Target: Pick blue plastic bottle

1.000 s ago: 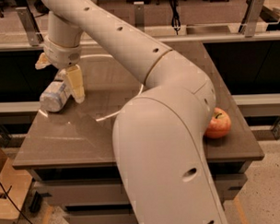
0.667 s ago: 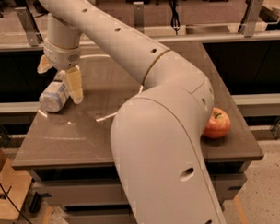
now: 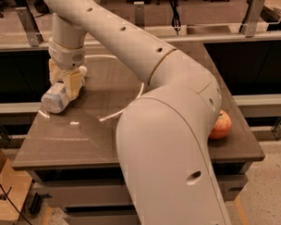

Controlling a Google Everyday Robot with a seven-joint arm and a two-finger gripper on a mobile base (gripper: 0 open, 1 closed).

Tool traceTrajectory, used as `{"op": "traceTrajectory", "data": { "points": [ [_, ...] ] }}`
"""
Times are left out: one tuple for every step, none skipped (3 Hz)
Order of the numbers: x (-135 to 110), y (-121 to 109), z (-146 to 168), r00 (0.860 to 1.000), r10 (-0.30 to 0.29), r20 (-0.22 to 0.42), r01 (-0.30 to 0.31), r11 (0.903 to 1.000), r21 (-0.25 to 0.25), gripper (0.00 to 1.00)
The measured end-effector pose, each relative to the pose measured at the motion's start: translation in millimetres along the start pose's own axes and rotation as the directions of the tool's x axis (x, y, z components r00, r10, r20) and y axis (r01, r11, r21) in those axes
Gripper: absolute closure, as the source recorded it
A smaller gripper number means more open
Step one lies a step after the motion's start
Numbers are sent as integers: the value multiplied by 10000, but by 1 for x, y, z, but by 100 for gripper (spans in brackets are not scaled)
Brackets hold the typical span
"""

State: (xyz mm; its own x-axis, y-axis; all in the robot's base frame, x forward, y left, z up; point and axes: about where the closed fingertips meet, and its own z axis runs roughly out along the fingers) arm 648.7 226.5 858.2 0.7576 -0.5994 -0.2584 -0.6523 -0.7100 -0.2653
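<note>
The blue plastic bottle (image 3: 54, 99) lies on its side at the far left of the brown table (image 3: 76, 139), its white cap pointing away toward the back right. My gripper (image 3: 64, 79) reaches down from above over the bottle's cap half. Its tan fingers (image 3: 73, 84) sit on either side of the bottle and are closing on it. The bottle's base end rests on the table.
A red-orange apple (image 3: 220, 125) sits at the table's right edge, partly behind my arm. My large white arm (image 3: 169, 145) covers the middle and front of the table. A rail with metal posts (image 3: 29, 25) runs behind the table. A wooden box (image 3: 7, 193) stands on the floor at the left.
The gripper has come down over the bottle and its fingers have moved closer together, toward the bottle's sides. The bottle has shifted slightly.
</note>
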Motion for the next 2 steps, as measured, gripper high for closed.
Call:
{"op": "traceTrajectory", "data": {
  "points": [
    [6,7,-12,9995,304,-90,-302,9992,268,82],
    [9,12,-25,9988,488,-92,-482,9970,611,100]
  ]
}}
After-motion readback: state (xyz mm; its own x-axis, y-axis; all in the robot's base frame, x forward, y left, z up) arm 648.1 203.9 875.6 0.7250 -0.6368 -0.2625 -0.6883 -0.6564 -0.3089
